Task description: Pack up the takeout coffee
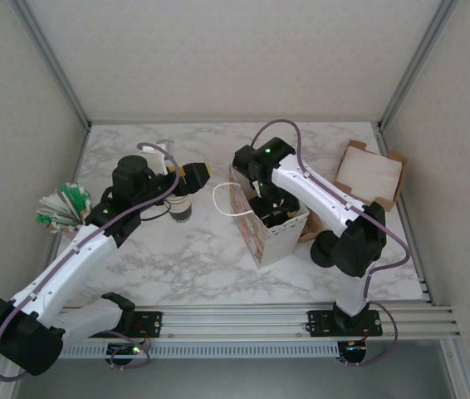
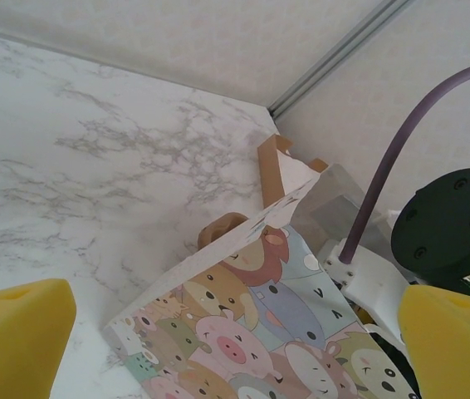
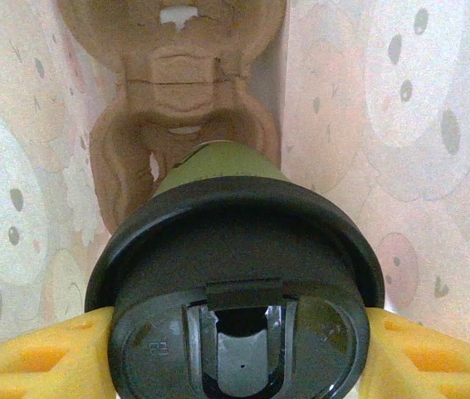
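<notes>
The white paper bag printed with cartoon animals (image 1: 261,243) stands upright just right of the middle of the white marbled surface (image 1: 177,262). The right pincer (image 3: 235,353) reaches down inside it, yellow pads (image 3: 27,357) clamped on both sides of the takeout coffee (image 3: 235,241), an olive paper cup with a round black plastic lid, over a brown moulded pulp carrier (image 3: 185,75). Left of the bag, the left pincer (image 2: 235,345) hangs spread wide, holding nothing. A flat brown cardboard box (image 1: 372,173) lies near the far right corner.
</notes>
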Action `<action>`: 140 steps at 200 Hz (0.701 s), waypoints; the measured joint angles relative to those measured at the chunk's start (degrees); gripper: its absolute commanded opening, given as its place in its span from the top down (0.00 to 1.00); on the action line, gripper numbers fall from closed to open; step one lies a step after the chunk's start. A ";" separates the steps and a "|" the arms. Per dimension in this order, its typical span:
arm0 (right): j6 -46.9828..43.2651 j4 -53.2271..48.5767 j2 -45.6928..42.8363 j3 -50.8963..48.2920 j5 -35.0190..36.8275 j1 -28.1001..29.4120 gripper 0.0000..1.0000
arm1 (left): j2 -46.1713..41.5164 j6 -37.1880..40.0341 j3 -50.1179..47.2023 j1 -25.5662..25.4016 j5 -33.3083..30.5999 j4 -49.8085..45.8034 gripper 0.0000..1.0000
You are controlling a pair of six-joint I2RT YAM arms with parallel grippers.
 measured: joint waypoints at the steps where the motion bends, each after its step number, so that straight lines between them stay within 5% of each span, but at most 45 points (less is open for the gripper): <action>1: 0.00 0.00 0.00 0.00 0.00 0.00 0.38 | 0.02 0.00 0.00 -0.04 0.00 0.00 0.00; 140: -0.24 0.70 -0.02 -0.79 -0.15 0.00 0.38 | 0.09 0.00 0.00 -0.37 -0.87 0.00 0.00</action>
